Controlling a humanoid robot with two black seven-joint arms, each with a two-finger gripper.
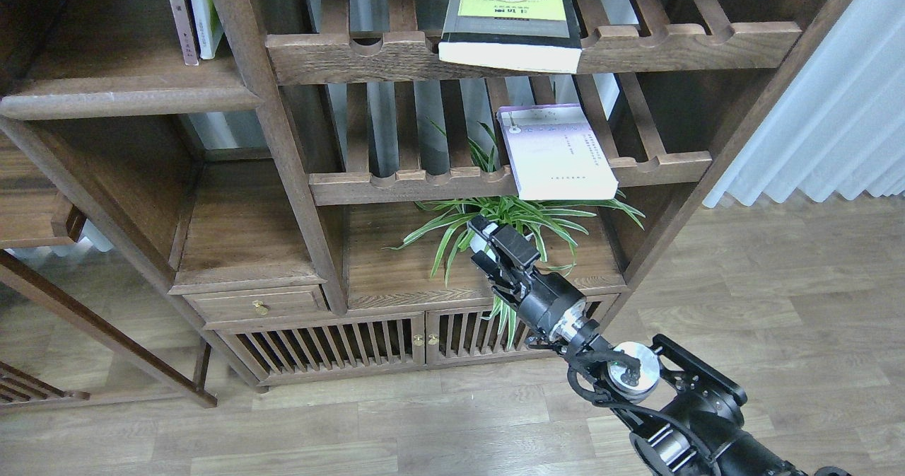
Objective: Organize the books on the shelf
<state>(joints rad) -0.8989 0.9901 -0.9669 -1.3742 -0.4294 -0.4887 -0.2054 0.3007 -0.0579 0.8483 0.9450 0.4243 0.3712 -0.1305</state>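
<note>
A thick black book with a yellow-green cover panel (510,23) lies flat on the upper slatted rack, its page edge hanging over the front rail. Below it, a pale lavender-white book (556,152) lies flat on the lower slatted rack, also overhanging. The solid dark-brown shelf (127,99) is at the upper left, with two thin books (191,13) standing upright at its right end against the post. My right gripper (497,241) hovers low in front of the plant, below the lavender book and apart from it. Its dark fingers blend together. My left gripper is out of view.
A spider plant (495,221) sits in the compartment under the lower rack, right behind my right gripper. A drawer (258,305) and slatted cabinet doors (368,349) are at the bottom. A white curtain (820,108) hangs at the right, above the wood floor.
</note>
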